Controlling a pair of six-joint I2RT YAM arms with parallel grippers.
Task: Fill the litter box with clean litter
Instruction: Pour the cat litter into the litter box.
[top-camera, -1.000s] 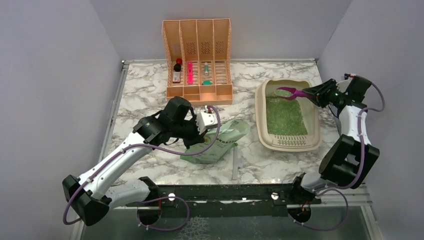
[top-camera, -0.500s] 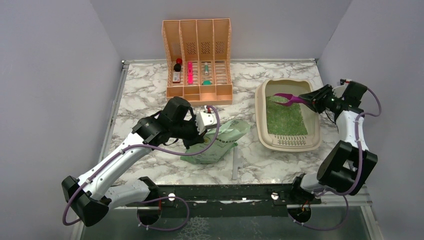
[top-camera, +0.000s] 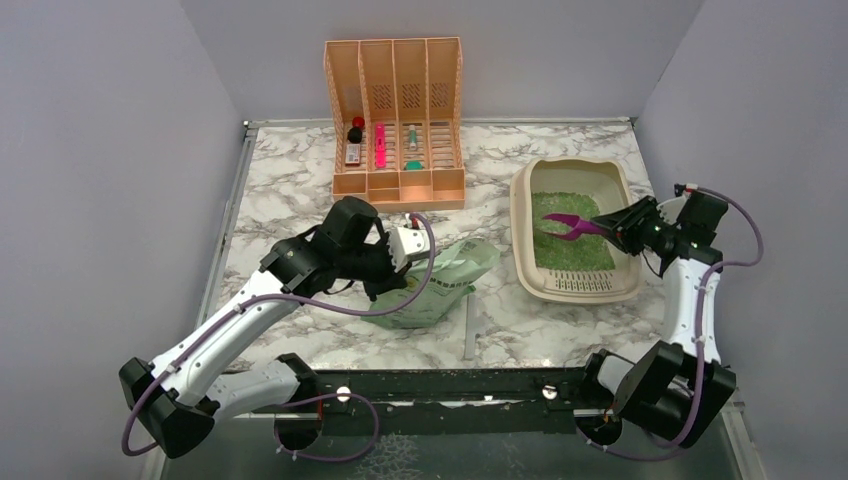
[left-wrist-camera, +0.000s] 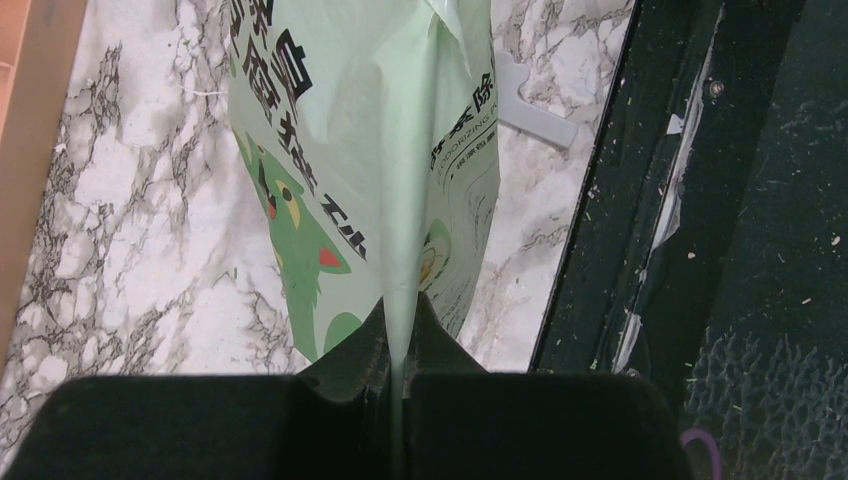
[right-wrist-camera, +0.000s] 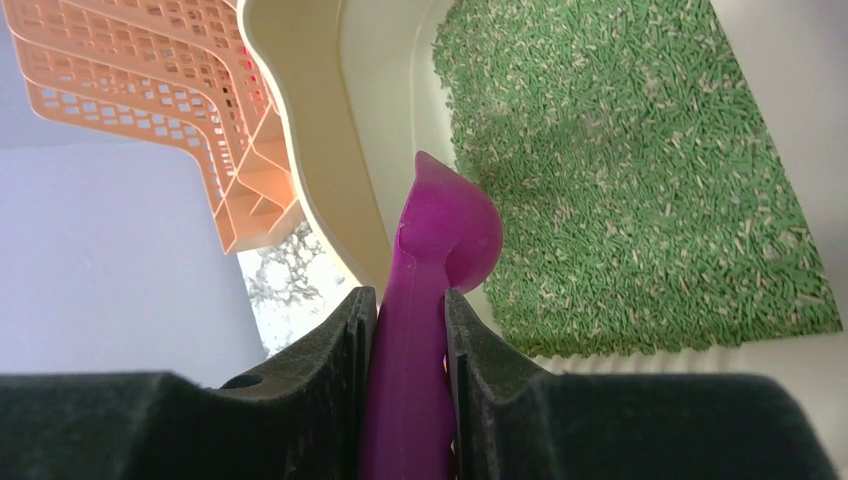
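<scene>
The left end effector (left-wrist-camera: 400, 335) is pressed together on a thin fold of the pale green bag (left-wrist-camera: 350, 130). From above, the wrist covers that pinch and part of the bag, and the wrist view cuts off the bag's far end. The bag's print shows a green cartoon animal and some characters, too broken up by folds to read.

The right end effector (right-wrist-camera: 410, 305) pinches the handle of the purple scoop (right-wrist-camera: 450, 230). The scoop's bowl is turned on edge over the litter box (top-camera: 521, 215), so its inside is hidden and I cannot tell whether it carries anything. The litter box lies by the right edge of the worktop (top-camera: 290, 190), its slotted end toward the near edge. The clean litter (right-wrist-camera: 620, 170) lies inside it as a grainy green layer over most of the floor.

A peach file organizer (top-camera: 395, 110) stands at the far edge, about midway along. The items in its slots are too small to name. A white strip (top-camera: 470, 325) lies just beside the bag, toward the near edge.

The worktop is white marble pattern with grey veins. A black rail (top-camera: 450, 385) runs along its near edge by the arm bases. Plain pale grey walls (top-camera: 100, 150) close in the left, far and right sides.
</scene>
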